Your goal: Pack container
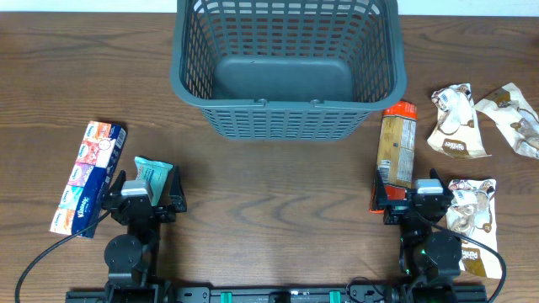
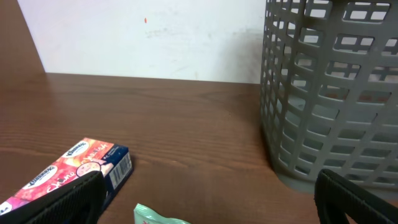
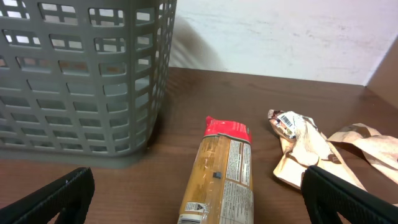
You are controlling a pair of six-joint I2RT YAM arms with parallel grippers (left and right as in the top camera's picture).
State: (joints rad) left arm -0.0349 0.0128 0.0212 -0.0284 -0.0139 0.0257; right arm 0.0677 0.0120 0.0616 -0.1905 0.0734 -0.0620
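Sitting at the top middle of the overhead picture, the basket [image 1: 286, 122] stands upright on the brown counter [image 1: 278, 202]. It is empty, and its flat grey floor shows all the way across.

The left jaws are at the lower left, well apart from the basket. They are spread wide and hold nothing. A small teal pack [image 1: 153, 175] lies just in front of them, between them and the basket. In the left wrist picture only the top edge of that pack [image 2: 155, 214] peeks in at the bottom, and the basket wall [image 2: 329, 93] fills the right side. A long bright box [image 1: 88, 177] lies to the left of these jaws, at a slant.

The right jaws are at the lower right, also well apart from the basket. They are wide open too. A long yellow pack with a red end [image 1: 396, 147] lies between them, with its red end near the basket's lower right corner. The jaws do not touch it.

Three brown and white snack bags [image 1: 455, 122] lie on the counter at the right edge.
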